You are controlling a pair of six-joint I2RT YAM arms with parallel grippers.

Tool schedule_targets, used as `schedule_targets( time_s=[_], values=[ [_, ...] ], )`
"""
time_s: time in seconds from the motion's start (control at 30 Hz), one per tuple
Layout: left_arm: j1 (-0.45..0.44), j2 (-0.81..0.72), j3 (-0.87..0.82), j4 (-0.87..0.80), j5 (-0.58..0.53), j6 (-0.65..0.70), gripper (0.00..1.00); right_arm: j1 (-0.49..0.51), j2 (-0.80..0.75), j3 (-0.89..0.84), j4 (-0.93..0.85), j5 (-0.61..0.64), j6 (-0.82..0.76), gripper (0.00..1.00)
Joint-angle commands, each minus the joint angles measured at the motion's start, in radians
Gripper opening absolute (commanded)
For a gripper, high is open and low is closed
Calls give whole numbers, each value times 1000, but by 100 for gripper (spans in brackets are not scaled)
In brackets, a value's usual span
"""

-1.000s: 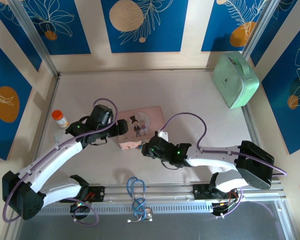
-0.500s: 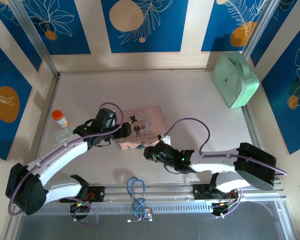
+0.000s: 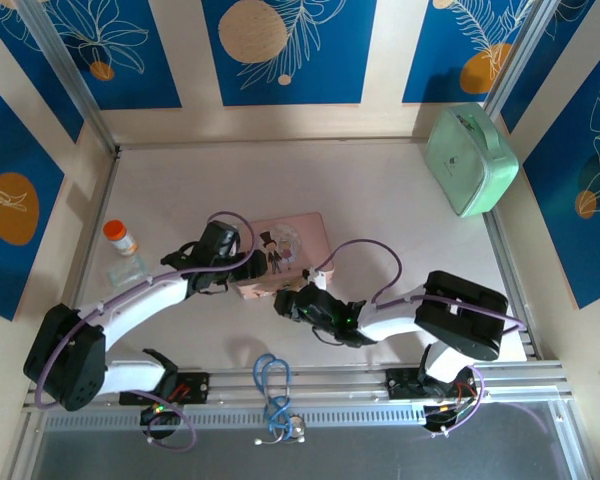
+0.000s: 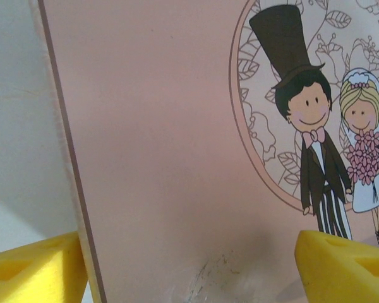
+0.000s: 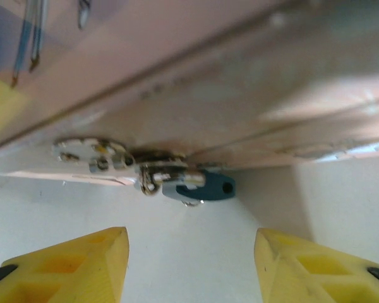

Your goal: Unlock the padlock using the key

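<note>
the pink tin (image 4: 145,126) is shut, padlock (image 5: 202,187) at its clasp. left gripper (image 4: 189,265) and right gripper (image 5: 191,262) gape, holding nothing.

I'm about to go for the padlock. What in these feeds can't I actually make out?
Key: right wrist view, blurred silvery bits beside the padlock; whether one is the key, cannot tell.
Keyhole and shackle: same view, out of focus, tucked under the edge of the pink tin.
Padlock from above: top view, too small, lost beside the right gripper.
Left gripper fingertips: left wrist view, cut off by the bottom edge; tin contact unclear.
</note>
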State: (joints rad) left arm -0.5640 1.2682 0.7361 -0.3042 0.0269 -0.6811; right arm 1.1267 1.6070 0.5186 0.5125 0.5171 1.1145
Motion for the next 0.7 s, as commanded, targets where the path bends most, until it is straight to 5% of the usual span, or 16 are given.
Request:
schedule_targets(
  time_s=[0.0,0.23,0.67],
  values=[
    [13,24,38,26,29,14,82,-10,29,31,12,18,-17,55],
    [19,36,38,32,36,19,80,-21,75,76,-20,15,-34,48],
    [24,45,11,57,58,16,79,-29,122,154,-159,48,-13,50]
  ],
)
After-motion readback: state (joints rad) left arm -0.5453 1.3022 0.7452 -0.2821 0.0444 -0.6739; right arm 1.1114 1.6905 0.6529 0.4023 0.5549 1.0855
